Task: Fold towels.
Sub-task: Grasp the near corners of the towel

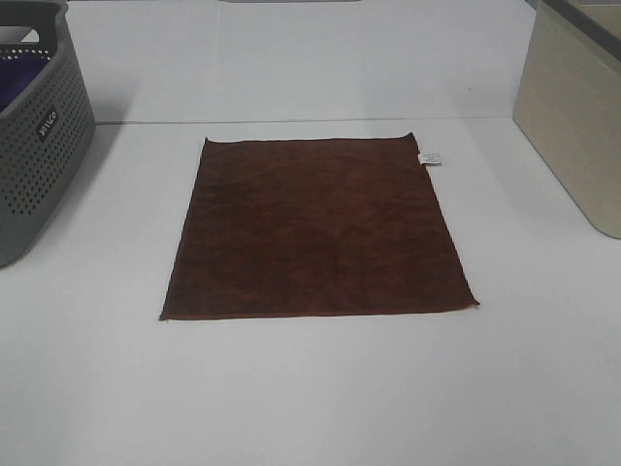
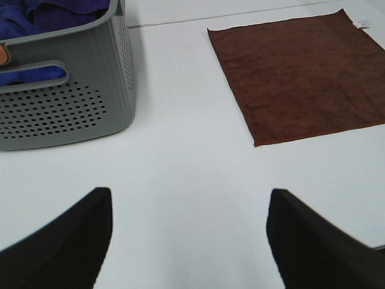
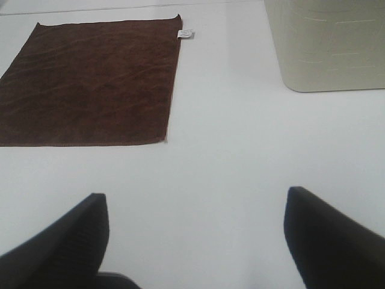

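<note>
Towel point(image 1: 315, 228): brown, flat, unfolded, centre of bench point(image 1: 310, 398). Left claw point(image 2: 189, 201), right claw point(image 3: 195, 201): both spread, empty, short of towel. Step: first fold unstarted. Next, likely: pinch near corners, carry to far edge.

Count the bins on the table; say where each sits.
2: a grey basket at the far left, a beige bin at the far right, the towel flat between them. More may sit offscreen.

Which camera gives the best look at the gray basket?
The left wrist view: the gray basket shows its perforated wall, handle and blue cloth inside. The exterior high view crops it at the edge; the right wrist view misses it.
</note>
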Robot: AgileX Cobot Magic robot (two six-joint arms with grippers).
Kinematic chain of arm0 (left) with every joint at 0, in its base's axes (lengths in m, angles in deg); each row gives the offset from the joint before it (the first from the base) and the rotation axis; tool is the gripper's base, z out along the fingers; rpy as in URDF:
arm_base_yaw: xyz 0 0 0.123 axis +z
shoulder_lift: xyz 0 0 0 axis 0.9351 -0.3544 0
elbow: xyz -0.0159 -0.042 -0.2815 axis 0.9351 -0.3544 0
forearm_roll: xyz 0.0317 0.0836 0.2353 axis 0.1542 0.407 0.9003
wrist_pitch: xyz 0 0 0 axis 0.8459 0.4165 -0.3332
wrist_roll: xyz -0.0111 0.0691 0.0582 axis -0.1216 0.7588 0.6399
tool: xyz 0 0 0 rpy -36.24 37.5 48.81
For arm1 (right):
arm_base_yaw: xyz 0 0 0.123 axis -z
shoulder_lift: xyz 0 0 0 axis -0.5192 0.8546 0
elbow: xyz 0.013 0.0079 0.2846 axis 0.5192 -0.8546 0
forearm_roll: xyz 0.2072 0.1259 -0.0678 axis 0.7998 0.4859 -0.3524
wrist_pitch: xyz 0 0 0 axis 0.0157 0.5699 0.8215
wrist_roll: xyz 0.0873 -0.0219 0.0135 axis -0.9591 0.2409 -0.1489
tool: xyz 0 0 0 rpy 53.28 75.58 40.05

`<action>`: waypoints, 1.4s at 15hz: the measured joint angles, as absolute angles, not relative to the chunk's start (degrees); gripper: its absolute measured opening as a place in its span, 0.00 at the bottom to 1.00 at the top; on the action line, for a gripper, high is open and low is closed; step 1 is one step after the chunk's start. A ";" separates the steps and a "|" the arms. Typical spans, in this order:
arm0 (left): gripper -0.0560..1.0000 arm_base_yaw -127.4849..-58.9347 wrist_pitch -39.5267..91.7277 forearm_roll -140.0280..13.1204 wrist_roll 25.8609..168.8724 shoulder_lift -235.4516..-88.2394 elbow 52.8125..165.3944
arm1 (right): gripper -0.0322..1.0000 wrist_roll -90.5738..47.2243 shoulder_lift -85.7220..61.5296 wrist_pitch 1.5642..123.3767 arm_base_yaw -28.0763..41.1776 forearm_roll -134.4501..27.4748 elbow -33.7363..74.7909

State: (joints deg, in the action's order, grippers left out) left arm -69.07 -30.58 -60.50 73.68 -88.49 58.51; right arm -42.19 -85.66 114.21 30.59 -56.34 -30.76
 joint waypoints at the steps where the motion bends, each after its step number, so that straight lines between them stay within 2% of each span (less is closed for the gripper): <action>1: 0.71 -69.07 -30.58 -60.50 73.68 -88.49 58.51 | 0.76 -42.19 -85.66 114.21 30.59 -56.34 -30.76; 7: 0.71 -69.07 -30.52 -60.50 73.68 -88.49 58.51 | 0.76 -42.19 -85.66 114.21 30.59 -56.17 -30.76; 11: 0.71 -69.07 -22.33 -62.39 73.68 -89.98 59.37 | 0.76 -42.19 -82.51 110.43 30.59 -55.82 -29.67; 16: 0.71 -69.07 -7.32 -69.44 73.68 -104.70 57.99 | 0.76 -42.19 -63.43 103.84 30.59 -51.99 -27.32; 21: 0.71 -69.07 -4.16 -81.47 73.68 -125.79 57.99 | 0.76 -42.02 -38.62 102.75 30.59 -49.92 -18.84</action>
